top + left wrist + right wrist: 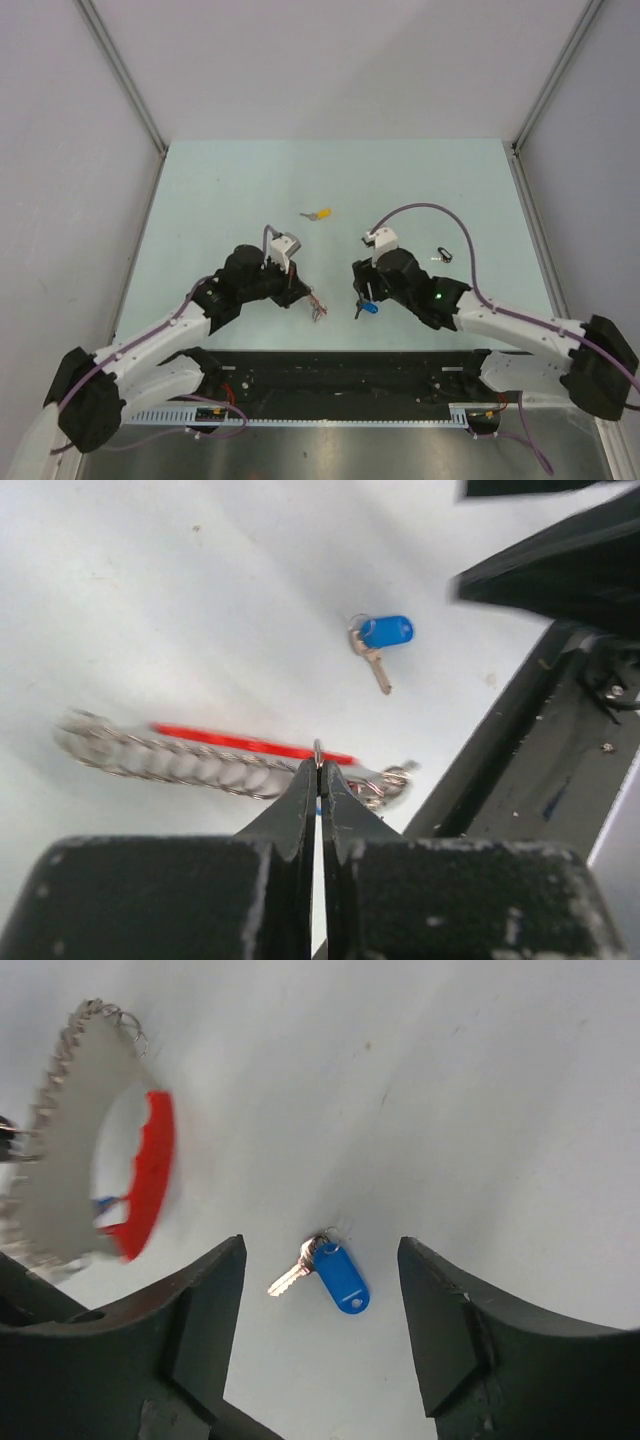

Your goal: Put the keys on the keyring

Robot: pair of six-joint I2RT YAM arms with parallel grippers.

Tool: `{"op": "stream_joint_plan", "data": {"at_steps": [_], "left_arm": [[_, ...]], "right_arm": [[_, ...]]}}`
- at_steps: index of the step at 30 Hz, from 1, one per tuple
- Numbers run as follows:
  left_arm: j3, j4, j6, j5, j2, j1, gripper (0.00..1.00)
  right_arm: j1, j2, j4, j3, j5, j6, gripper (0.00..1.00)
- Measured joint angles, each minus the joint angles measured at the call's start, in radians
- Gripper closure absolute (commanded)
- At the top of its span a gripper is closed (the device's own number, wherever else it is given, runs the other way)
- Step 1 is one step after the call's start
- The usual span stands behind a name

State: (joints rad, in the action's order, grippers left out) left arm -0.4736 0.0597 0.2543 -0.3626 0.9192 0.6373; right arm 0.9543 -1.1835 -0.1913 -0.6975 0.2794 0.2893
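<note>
Both arms reach in toward the middle and bend down low. The left gripper is pinched tight on the keyring. The right gripper points down, fingers wide apart, holding nothing.

The blue-capped key and the yellow-capped key both have silver blades. The keyring pairs a silver chain with a bright red strap. The table is plain pale mint green, and the small ring is black.
</note>
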Motion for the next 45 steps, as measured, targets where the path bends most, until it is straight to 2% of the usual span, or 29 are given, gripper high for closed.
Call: {"op": "stream_joint_plan", "data": {"at_steps": [5, 9, 10, 11, 13, 14, 16, 20, 24, 27, 28, 37, 45], "left_arm": [[-0.083, 0.011, 0.0, 0.049, 0.18, 0.022, 0.91], [-0.162, -0.011, -0.002, 0.064, 0.33, 0.052, 0.87], [-0.176, -0.021, -0.002, 0.066, 0.362, 0.06, 0.84], [-0.184, -0.029, -0.002, 0.066, 0.381, 0.064, 0.7], [-0.188, -0.053, -0.005, 0.072, 0.404, 0.072, 0.58], [-0.187, -0.059, -0.006, 0.074, 0.405, 0.074, 0.51], [-0.179, -0.091, -0.008, 0.083, 0.398, 0.076, 0.46], [-0.117, -0.17, 0.009, 0.13, 0.32, 0.076, 0.28], [-0.078, -0.204, 0.04, 0.192, 0.222, 0.076, 0.21], [-0.078, -0.198, 0.061, 0.213, 0.163, 0.076, 0.13], [-0.078, -0.179, 0.068, 0.22, 0.133, 0.076, 0.01], [-0.104, 0.021, 0.04, 0.298, -0.204, 0.074, 0.0], [-0.183, 0.153, -0.085, 0.334, -0.218, 0.073, 0.0]], "right_arm": [[-0.039, 0.204, -0.006, 0.051, -0.007, 0.014, 0.27], [-0.054, 0.279, -0.023, 0.09, -0.039, 0.025, 0.27], [-0.056, 0.283, -0.025, 0.095, -0.049, 0.025, 0.27], [-0.057, 0.284, -0.028, 0.098, -0.063, 0.025, 0.27], [-0.058, 0.28, -0.027, 0.103, -0.088, 0.025, 0.27], [-0.058, 0.276, -0.025, 0.105, -0.103, 0.026, 0.27], [-0.061, 0.263, -0.014, 0.108, -0.123, 0.027, 0.27], [-0.09, 0.18, 0.054, 0.11, -0.191, 0.03, 0.28], [-0.137, 0.095, 0.126, 0.11, -0.245, 0.034, 0.32], [-0.156, 0.019, 0.175, 0.11, -0.272, 0.031, 0.34], [-0.161, -0.006, 0.186, 0.109, -0.28, 0.027, 0.34], [-0.24, -0.215, 0.23, 0.026, -0.334, 0.0, 0.39], [-0.25, -0.385, 0.28, -0.1, -0.374, 0.006, 0.42]]}}
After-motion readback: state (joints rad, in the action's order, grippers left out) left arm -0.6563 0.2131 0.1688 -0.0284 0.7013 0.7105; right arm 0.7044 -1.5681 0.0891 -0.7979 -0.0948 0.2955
